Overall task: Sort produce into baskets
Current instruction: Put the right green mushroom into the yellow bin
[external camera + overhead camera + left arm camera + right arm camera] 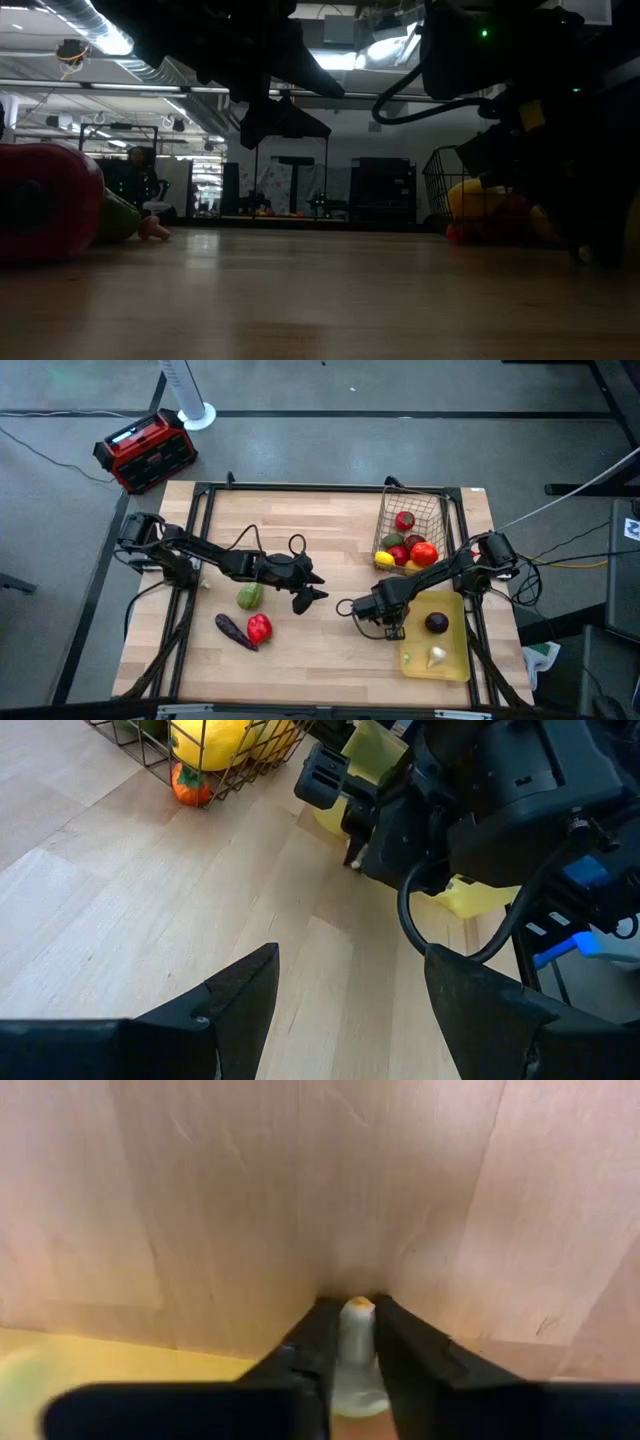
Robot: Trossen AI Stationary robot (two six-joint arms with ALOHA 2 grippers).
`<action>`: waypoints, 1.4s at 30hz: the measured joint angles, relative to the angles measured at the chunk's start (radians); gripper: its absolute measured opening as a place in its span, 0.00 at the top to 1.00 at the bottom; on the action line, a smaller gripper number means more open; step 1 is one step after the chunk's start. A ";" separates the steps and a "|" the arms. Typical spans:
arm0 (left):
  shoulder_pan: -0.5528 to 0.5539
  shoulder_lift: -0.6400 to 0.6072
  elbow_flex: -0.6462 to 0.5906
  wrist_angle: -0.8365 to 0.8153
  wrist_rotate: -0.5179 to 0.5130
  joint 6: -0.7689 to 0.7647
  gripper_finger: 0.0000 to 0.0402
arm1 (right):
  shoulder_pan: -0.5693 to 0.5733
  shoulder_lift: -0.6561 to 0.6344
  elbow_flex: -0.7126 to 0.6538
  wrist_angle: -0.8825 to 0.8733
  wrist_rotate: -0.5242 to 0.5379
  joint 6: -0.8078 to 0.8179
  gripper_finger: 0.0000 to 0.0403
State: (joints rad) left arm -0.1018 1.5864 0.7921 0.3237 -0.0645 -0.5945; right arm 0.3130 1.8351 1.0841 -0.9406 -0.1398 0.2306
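Right gripper clamped on a small white piece at the tray's left edge; left gripper apart, empty, mid-table.

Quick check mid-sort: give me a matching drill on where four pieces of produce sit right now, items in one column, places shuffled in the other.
Items:
1. lemon
2. white garlic
3. purple eggplant
4. small white piece

Places:
A. bare wood, beside the red pepper
B. between the right gripper's fingers
C. in the wire basket
D. on the yellow tray

Pairs: 1-C, 2-D, 3-A, 4-B
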 joint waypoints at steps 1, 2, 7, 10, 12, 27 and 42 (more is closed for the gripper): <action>0.000 0.000 0.000 0.000 0.000 0.000 0.39 | 0.000 -0.002 -0.001 -0.001 -0.001 0.000 0.86; 0.000 0.000 0.000 0.000 0.000 0.000 0.39 | 0.000 -0.003 0.000 -0.003 -0.001 0.000 0.90; 0.000 0.000 0.000 0.000 0.000 0.000 0.39 | 0.002 -0.015 0.069 -0.058 -0.002 0.000 0.98; 0.000 0.000 0.000 -0.001 0.000 -0.001 0.39 | 0.002 -0.024 0.133 -0.113 -0.002 0.000 0.94; 0.000 0.000 0.000 -0.002 0.000 -0.003 0.39 | 0.005 -0.027 0.175 -0.155 -0.002 -0.003 0.92; 0.000 0.000 0.000 0.000 0.000 0.006 0.39 | 0.198 -0.059 0.280 -0.492 0.024 0.019 0.94; 0.087 -0.147 0.000 -0.392 0.012 0.136 0.39 | 0.276 -0.059 0.279 -0.526 0.023 0.125 0.63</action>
State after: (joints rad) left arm -0.0150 1.4397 0.7925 -0.0683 -0.0528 -0.4587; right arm 0.5892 1.7760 1.3636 -1.4662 -0.1171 0.3553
